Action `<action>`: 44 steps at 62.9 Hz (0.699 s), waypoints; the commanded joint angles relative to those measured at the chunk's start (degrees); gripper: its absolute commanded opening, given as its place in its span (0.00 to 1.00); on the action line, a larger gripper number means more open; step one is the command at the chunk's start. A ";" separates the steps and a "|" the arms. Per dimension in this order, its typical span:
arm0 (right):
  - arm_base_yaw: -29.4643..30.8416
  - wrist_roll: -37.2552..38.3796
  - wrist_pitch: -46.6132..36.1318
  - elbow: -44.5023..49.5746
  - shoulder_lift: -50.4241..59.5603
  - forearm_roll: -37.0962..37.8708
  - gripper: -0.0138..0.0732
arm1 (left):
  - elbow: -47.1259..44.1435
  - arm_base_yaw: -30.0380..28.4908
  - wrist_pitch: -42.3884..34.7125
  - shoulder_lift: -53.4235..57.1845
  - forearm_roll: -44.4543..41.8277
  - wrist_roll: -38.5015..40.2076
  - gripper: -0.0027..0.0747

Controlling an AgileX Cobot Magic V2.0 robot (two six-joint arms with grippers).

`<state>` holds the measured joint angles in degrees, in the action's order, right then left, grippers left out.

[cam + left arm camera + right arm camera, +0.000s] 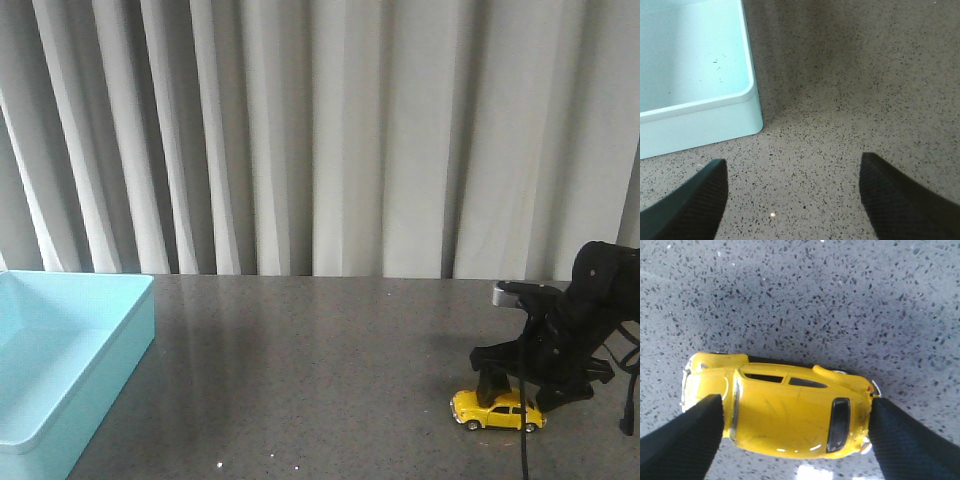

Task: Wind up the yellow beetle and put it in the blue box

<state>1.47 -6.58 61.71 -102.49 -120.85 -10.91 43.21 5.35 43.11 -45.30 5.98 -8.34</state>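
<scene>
The yellow beetle (pixel 498 410) stands on its wheels on the dark speckled table at the front right. In the right wrist view the beetle (pixel 785 410) lies lengthwise between my fingers. My right gripper (pixel 500 388) (pixel 797 440) is low over the car and spread wide. One finger (pixel 685 440) is over the bonnet and the other (pixel 910 440) is at the rear bumper. The blue box (pixel 60 340) sits at the front left, empty. My left gripper (pixel 793 195) is open and empty above bare table, just beside the box's corner (pixel 747 100).
A grey curtain hangs behind the table's far edge. The right arm's black cable (pixel 523 440) hangs down in front of the car. The speckled tabletop (pixel 300 360) stretches between the box and the car.
</scene>
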 commanded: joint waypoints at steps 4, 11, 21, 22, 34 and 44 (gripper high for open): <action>4.51 -3.55 0.35 -0.82 1.33 1.37 0.82 | 1.75 -0.03 -2.97 -0.07 0.28 0.09 0.71; 8.33 -5.70 0.74 -0.82 1.33 1.20 0.82 | 1.75 -0.03 -2.97 -0.07 0.28 0.09 0.71; 13.41 -9.29 0.45 -0.82 1.17 -0.35 0.82 | 1.75 -0.03 -2.97 -0.07 0.28 0.09 0.71; 14.14 -9.38 0.35 -0.82 1.17 -0.65 0.82 | 1.75 -0.03 -2.97 -0.07 0.28 0.09 0.71; 18.80 -14.15 -0.66 -0.82 0.85 -3.38 0.82 | 1.75 -0.03 -2.97 -0.07 0.28 0.09 0.71; 20.32 -16.38 -0.48 -0.82 0.85 -3.78 0.82 | 1.75 -0.03 -2.97 -0.07 0.28 0.09 0.71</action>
<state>20.72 -21.09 61.84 -102.60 -121.42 -15.69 43.21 5.35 43.26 -45.30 5.78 -8.34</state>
